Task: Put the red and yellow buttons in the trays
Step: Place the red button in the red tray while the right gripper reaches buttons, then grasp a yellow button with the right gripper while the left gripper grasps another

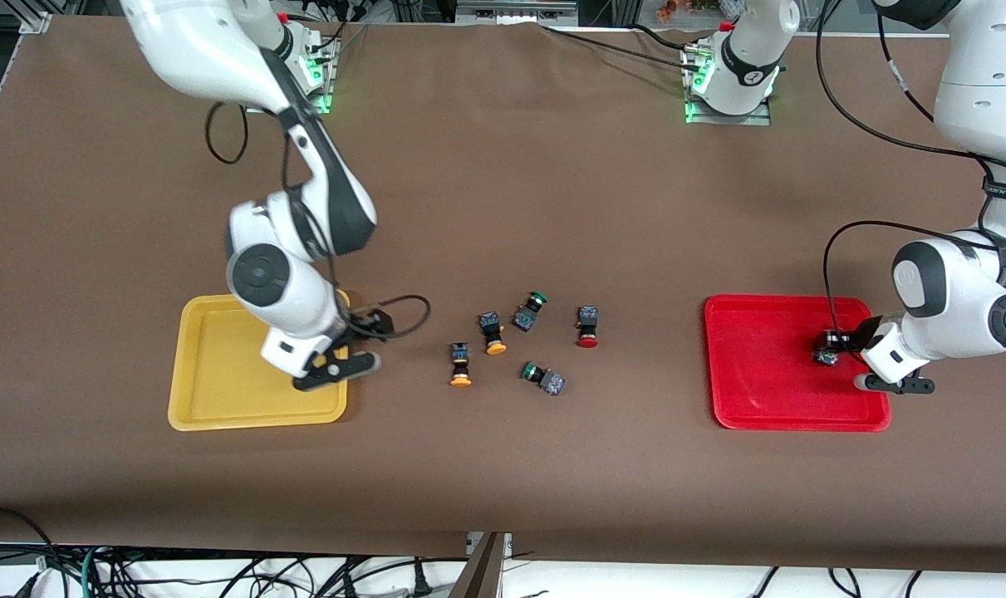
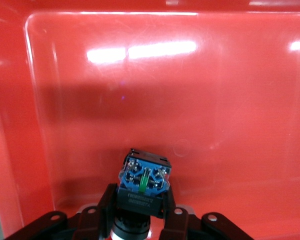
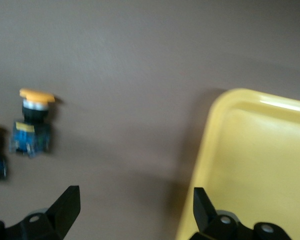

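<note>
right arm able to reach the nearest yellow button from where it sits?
Probably yes. The right gripper hangs open over the yellow tray's edge, and only bare tablecloth lies between it and that yellow button.

Red tray (image 1: pixel 768 365), yellow tray (image 1: pixel 220 390), brown table (image 1: pixel 503 183).

The right tool (image 3: pixel 132 210) has its fingers wide apart over the brown worktop (image 3: pixel 140 75), beside the yellow tray's (image 3: pixel 260 165) corner. A yellow button (image 3: pixel 32 122) lies on the worktop.

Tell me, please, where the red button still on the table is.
In the front view, the red button lies on the brown cloth between the trays, toward the red tray, beside a green button.
</note>
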### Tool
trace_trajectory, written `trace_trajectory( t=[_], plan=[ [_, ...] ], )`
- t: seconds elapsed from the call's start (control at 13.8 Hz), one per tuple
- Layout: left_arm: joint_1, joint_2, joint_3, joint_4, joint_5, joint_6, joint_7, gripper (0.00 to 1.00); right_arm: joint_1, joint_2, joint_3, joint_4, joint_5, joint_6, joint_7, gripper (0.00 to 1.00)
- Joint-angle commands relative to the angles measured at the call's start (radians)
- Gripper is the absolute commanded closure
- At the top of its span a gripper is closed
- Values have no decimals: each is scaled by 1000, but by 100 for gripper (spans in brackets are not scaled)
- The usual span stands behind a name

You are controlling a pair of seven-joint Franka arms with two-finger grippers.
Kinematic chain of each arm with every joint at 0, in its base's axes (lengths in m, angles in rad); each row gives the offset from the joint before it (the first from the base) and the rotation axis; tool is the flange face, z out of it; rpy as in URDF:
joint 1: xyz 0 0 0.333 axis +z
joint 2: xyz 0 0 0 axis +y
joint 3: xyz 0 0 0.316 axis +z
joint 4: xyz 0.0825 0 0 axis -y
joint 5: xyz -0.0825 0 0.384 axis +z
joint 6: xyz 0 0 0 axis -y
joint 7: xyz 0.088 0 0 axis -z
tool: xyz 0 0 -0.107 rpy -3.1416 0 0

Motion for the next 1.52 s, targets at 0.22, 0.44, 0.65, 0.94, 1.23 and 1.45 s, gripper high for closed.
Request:
trace_trajectory(
  t=[0.22, 0.44, 0.65, 0.94, 1.23, 1.45],
  plan=[
    [-5, -71, -98, 21, -23, -40, -61, 0, 40, 201, 92, 193, 12, 153, 275, 0],
    [-103, -60, -170, 60, -18, -39, -277, 0, 83, 232, 93, 189, 8, 210, 330, 0],
    [-244, 13, -169, 143, -20, -29, -452, 0, 109, 260, 89, 180, -6, 213, 339, 1],
    [-439, 45, -150, 169, -8, -23, -574, 0, 109, 250, 82, 177, -12, 203, 323, 15],
    [-516, 82, -150, 167, 50, -22, -575, 0, 94, 246, 81, 175, -11, 201, 312, 66],
    [-559, 107, -150, 167, 95, 20, -659, 0, 85, 240, 81, 175, -5, 180, 315, 91]
  ],
)
